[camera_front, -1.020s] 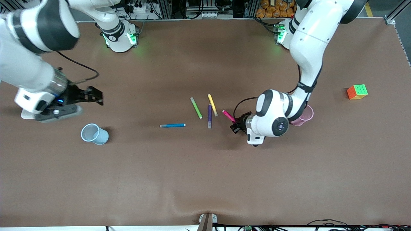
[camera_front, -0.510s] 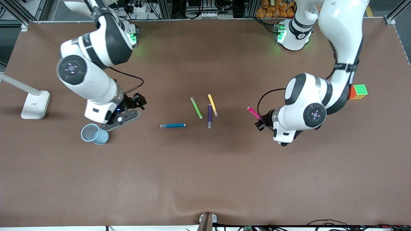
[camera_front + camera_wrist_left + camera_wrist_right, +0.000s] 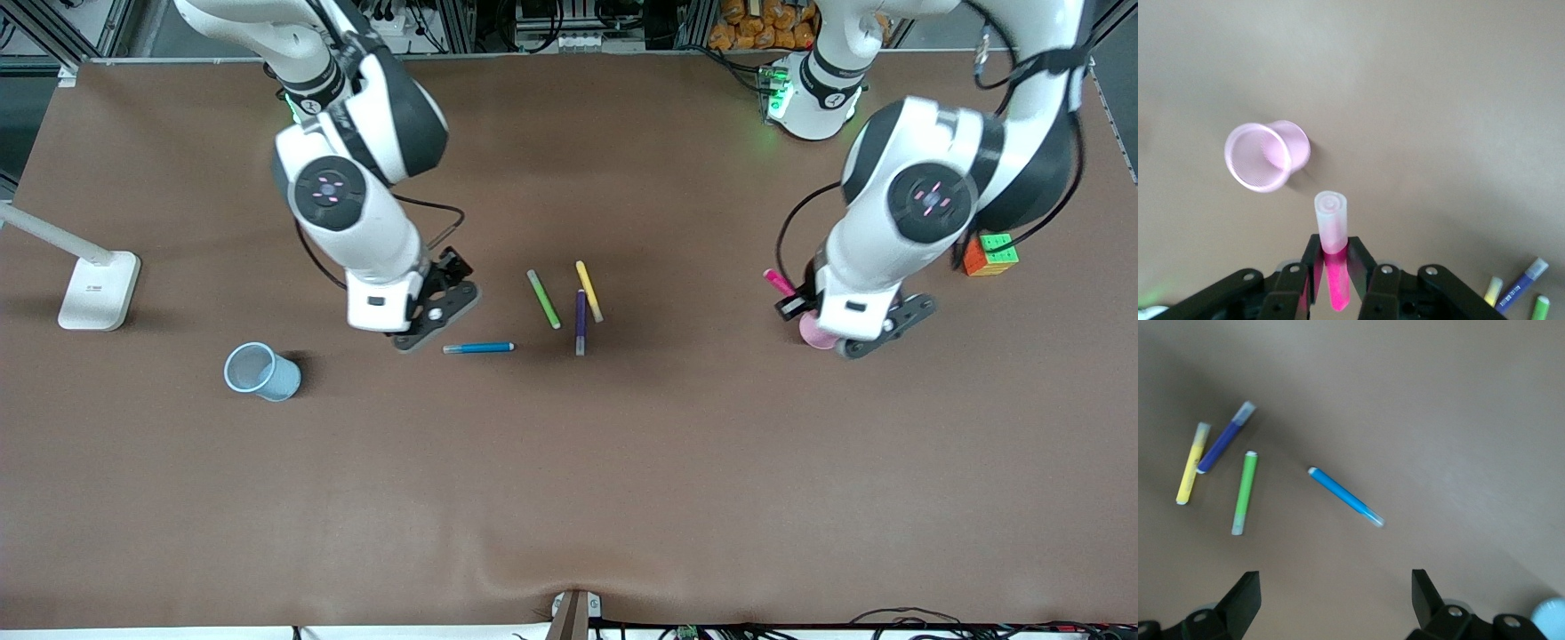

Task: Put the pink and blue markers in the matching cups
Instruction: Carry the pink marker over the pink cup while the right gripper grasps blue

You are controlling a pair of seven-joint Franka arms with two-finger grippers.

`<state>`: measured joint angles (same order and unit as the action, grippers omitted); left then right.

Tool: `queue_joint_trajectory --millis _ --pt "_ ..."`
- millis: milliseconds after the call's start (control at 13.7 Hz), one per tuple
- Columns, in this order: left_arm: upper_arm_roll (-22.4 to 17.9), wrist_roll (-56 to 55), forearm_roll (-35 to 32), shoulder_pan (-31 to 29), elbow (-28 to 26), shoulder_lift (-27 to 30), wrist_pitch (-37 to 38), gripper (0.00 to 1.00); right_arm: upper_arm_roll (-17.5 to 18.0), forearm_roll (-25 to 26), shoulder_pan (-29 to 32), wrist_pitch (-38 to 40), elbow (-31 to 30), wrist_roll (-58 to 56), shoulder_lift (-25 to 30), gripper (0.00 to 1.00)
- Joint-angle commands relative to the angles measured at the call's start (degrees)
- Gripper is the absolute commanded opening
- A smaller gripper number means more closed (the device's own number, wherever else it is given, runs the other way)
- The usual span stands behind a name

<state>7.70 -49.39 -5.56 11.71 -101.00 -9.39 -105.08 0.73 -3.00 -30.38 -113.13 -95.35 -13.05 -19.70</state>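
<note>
Now we carry the pink marker [image 3: 1332,230], clamped nearly level between the left gripper's [image 3: 1333,263] fingers, over the table just beside the pink cup [image 3: 1265,155]; next we must centre it above the rim and release. Our right gripper [image 3: 1331,600] hovers spread wide over the blue marker [image 3: 478,348], which lies on the table, the blue cup [image 3: 260,372] well apart toward the right arm's end.

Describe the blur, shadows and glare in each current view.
Front view: sharp, even light, soft shadows under both arms, green glow at the bases. Left wrist view: pink cup slightly smeared; pink marker in the left end effector has a hazy cap. Right wrist view: blue marker soft-edged, table shaded darker toward one corner, no glare.
</note>
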Motion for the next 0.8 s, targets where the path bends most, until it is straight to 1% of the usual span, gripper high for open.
queue_joint_trajectory --millis 0,146,219,364,510,583,729 --pt "0.5 6.2 -1.9 -3.4 -6.6 6.9 -4.4 0.00 -0.6 3.0 -4.2 -2.2 0.7 -5.3 -2.9 1.00" --pt "0.6 9.6 -1.9 -6.2 -9.5 9.1 -7.8 0.00 -0.6 8.9 -7.3 -3.8 0.3 -6.2 -4.5 1.00" --pt "0.5 11.6 -1.9 -7.0 -11.4 10.3 -9.9 0.00 -0.6 11.1 -8.3 -4.5 0.2 -6.3 -5.5 1.00" --pt "0.5 14.6 -1.9 -8.5 -15.3 12.3 -14.3 0.00 -0.6 11.9 -8.7 -7.0 -0.5 -9.2 -7.6 1.00" --pt "0.3 16.4 -2.0 -9.7 -18.7 13.9 -17.6 0.00 -0.6 11.9 -7.9 -13.8 -4.4 -13.2 -8.1 1.00" --pt "0.6 19.0 -2.0 -11.5 -20.6 15.2 -20.1 0.00 -0.6 11.9 -7.8 -16.5 -5.9 -14.3 -8.6 1.00" --pt "0.6 20.6 -2.0 -12.1 -24.4 16.9 -24.6 0.00 -0.6 11.9 -7.8 -19.4 -7.0 -15.9 -10.0 1.00"
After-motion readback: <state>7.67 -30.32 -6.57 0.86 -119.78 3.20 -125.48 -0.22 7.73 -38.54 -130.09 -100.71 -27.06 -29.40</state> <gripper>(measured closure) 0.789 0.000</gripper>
